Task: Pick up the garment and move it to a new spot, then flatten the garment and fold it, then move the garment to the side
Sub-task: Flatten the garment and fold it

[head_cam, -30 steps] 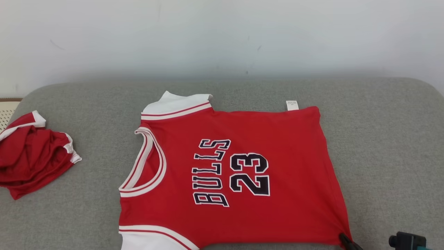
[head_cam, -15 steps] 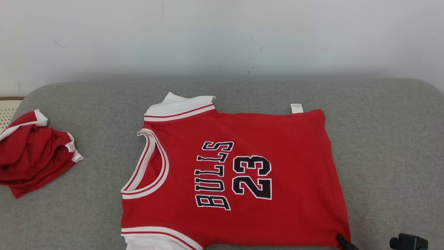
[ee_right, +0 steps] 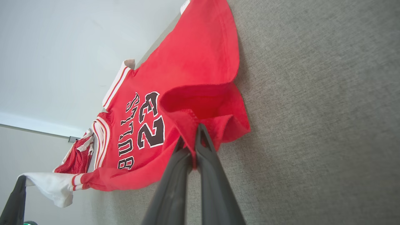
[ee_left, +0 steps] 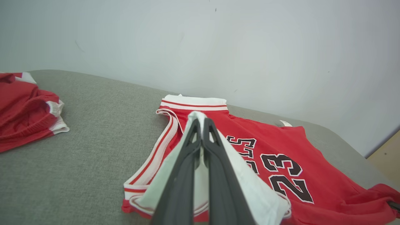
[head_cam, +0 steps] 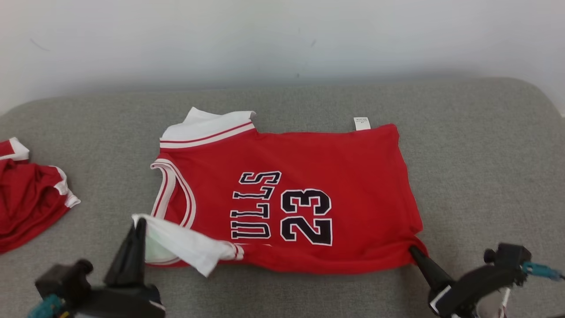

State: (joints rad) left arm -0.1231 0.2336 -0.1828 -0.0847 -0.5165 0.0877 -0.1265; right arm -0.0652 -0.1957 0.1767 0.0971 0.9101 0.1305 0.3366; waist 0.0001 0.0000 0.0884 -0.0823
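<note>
The jersey (head_cam: 309,150) lies mid-way along the grey cushion (head_cam: 485,176). My left fingers (head_cam: 132,256) pinch its white near-left sleeve, and my right fingers (head_cam: 426,265) pinch its near-right hem corner. If I carry the two ends unevenly, the fold could skew, or the thin cloth could slip free.

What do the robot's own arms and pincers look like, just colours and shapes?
The left pincer and right pincer each have two long, dark, matte fingers tapering to slim tips. Behind them sit bulky black housings. A teal cable leaves the right housing, and a teal fitting shows on the left. A white patch marks the right finger base.
</note>
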